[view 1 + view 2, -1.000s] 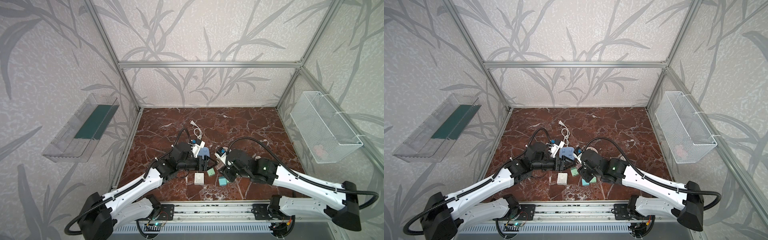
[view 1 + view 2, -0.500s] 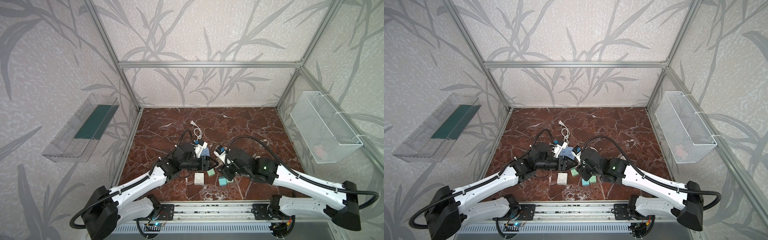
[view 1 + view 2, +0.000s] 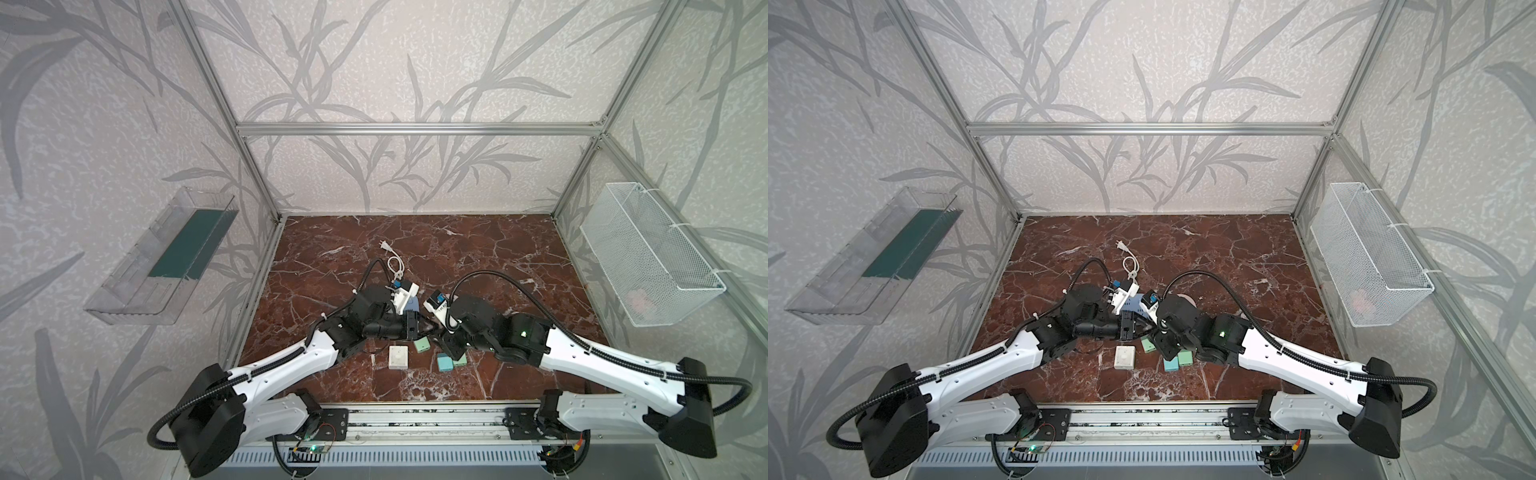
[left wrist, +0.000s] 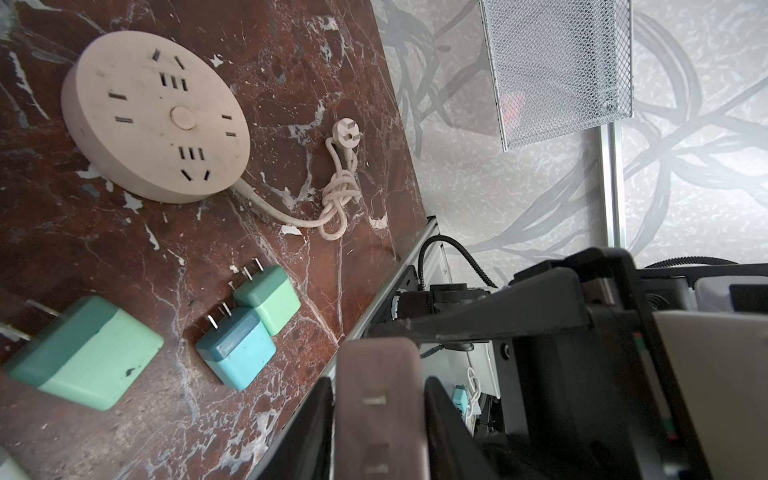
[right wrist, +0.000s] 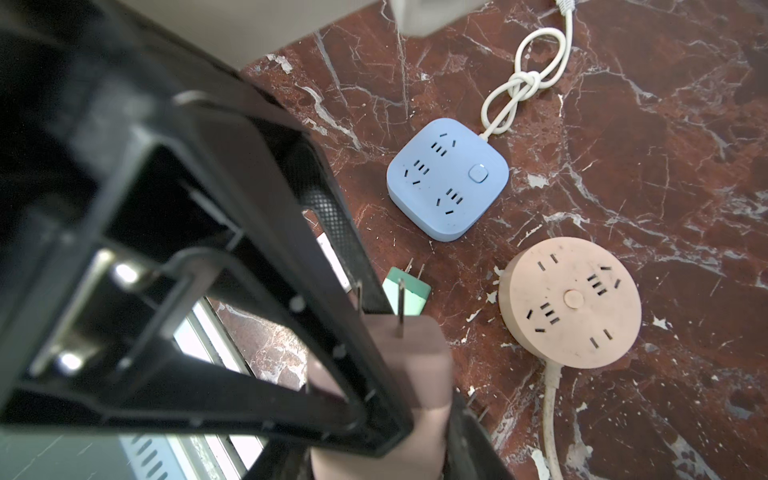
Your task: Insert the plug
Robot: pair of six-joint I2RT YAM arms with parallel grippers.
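The plug [image 4: 380, 374] is held off the table [image 4: 104, 249], near the round socket [image 4: 156, 116] but well clear of its slots, prongs bared. It is pinched between the black fingers [image 4: 309, 432] of the right gripper, and the left gripper is still closing around its body. A blue strip [image 5: 448, 178] is seen just beside the socket. Two green adapters [image 4: 266, 295] and a blue one are lying near the socket, two of them touching. The socket's cord [image 4: 338, 195] is knotted beside it.
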